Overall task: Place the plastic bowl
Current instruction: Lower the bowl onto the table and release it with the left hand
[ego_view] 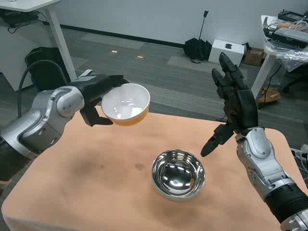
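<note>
Two robot hands show over the peach-covered surface (86, 192). The left robot hand (98, 98) grasps the plastic bowl (125, 104) by its near-left rim, fingers wrapped over the edge and under the base, holding it in the air above the far-left part of the surface. That bowl is white inside with an orange-yellow outside, and it tilts so its opening faces the camera. The right robot hand (234, 103) is released and holds nothing: its fingers point upward and apart, the thumb angled down toward the surface, and it stands raised above the right side, well apart from the plastic bowl.

Between the two arms, nearer the camera, a shiny metal bowl (178, 174) sits upright on the surface, below and to the right of the held bowl and not touching it.

Beyond the surface lies grey carpet. On the floor near the far wall sit a black bag (197, 48) and a white box (227, 51) just beside it. A white desk leg (61, 43) stands at the left, and a cluttered desk (287, 36) under clear plastic sheeting at the right.
</note>
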Robot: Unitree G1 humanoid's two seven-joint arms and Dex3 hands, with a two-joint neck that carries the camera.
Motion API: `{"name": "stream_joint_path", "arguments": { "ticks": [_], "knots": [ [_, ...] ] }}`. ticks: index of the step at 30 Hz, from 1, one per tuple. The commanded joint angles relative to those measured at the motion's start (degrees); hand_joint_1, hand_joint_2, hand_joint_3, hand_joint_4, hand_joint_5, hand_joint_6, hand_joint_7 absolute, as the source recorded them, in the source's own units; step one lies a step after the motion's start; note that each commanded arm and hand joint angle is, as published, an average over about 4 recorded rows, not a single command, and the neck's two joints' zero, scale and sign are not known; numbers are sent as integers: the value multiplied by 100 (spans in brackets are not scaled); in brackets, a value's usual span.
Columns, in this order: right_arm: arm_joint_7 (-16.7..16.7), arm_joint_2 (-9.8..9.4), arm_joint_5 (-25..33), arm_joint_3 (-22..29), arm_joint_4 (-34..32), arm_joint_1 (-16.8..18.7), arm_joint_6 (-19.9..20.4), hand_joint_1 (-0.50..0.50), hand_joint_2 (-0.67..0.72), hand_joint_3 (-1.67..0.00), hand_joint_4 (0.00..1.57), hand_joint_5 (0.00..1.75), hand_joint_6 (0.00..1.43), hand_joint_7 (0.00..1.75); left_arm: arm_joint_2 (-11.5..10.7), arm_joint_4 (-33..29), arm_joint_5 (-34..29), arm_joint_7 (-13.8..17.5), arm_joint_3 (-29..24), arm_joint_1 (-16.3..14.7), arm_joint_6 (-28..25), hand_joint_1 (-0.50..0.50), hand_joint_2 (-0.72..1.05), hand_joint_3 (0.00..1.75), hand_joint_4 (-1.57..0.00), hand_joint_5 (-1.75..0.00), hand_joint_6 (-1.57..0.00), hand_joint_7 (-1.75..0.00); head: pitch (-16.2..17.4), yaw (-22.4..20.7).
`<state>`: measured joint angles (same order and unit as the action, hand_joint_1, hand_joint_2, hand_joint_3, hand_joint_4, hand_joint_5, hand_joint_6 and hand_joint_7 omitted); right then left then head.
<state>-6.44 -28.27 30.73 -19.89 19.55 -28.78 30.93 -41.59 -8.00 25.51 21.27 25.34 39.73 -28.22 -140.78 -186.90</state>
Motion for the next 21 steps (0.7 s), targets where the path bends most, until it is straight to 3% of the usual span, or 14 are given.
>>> {"name": "stream_joint_path", "arguments": {
  "ticks": [1,21],
  "knots": [
    [-50,-47,64,55,-21,39,30,-46,72,0,0,0,0,0,-103,-220,-55,35,-257,-325,-113,-50,96,148,-153,-175,-76,-56,-157,51],
    [-50,-47,64,40,21,39,27,-46,72,0,0,0,0,0,-103,-211,-64,35,-284,-376,-113,-50,96,148,-156,-175,-76,-56,-16,3]
  ]
}}
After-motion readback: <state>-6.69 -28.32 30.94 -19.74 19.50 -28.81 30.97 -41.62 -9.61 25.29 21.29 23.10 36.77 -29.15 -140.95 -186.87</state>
